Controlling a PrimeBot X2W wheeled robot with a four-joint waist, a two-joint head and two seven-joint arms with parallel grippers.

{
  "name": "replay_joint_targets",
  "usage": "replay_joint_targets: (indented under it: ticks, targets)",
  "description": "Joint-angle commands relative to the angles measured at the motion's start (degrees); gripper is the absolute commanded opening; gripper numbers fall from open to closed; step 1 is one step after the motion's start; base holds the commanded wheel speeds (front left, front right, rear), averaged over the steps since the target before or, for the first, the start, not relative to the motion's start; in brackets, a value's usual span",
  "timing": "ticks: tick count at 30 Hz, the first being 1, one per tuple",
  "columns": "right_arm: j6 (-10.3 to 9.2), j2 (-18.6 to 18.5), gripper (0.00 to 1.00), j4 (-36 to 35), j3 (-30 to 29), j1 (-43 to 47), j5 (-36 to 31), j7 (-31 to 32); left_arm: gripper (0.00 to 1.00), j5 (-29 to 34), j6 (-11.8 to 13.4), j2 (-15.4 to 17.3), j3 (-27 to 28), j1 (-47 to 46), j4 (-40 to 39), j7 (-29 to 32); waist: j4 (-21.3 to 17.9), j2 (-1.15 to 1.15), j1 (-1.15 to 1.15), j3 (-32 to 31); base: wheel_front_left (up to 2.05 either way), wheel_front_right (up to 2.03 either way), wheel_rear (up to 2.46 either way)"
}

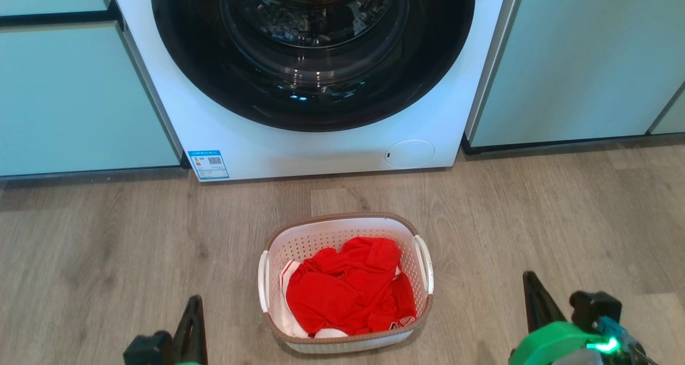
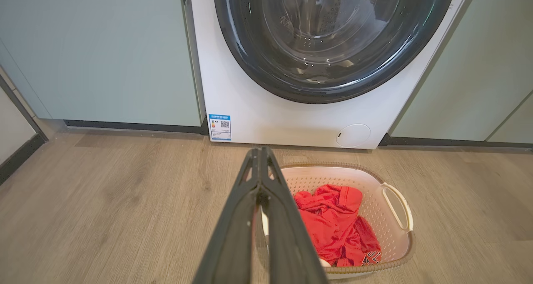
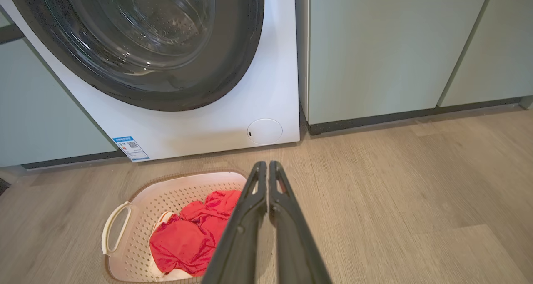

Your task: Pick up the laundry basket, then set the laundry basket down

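Nearest the head camera, the left gripper [image 1: 195, 304] and the right gripper [image 1: 529, 279] are seen low at either side, each with two long dark fingers; both sets of jaws are pressed fully together, and nothing is held by either. Between them, apart from both, the small white perforated plastic laundry basket [image 1: 321, 240] with a brown rim band is stood upright on the pale wood-grain floor [image 1: 107, 247]; a crumpled red garment [image 1: 348, 290] is carried in it. This scene is fitted equally by a basket awaiting a lift and by one already put back down, so the step cannot be fixed; as a judgement, the two white side handles [image 1: 425, 263] are the natural holds, and an even, level grip on both would keep the cloth in. Behind, a white front-loading washing machine [image 1: 321, 151] is set between pale green cabinet fronts [image 1: 75, 97]; a blue label [image 1: 208, 165] with a square code is stuck at its lower corner, its print too small to be read.
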Motion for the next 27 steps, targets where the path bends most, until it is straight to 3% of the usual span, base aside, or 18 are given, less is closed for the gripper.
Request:
replay_joint_targets:
  ticks: [1,27]
  targets:
    - [0.0,-0.06,0.0,-1.48,-0.19,-1.0,1.35,0.24,0.0,-1.49,-0.15,0.05,0.12,-0.65,-1.41,0.14,0.02,0.0,0.0,0.03,0.0,0.0,0.0]
    - [0.02,-0.64,0.0,-2.44,-1.75,-2.65,18.0,4.1,0.0,-19.44,-2.6,0.91,2.08,-4.63,0.3,3.52,0.31,0.0,0.0,0.48,0.0,0.0,0.0]
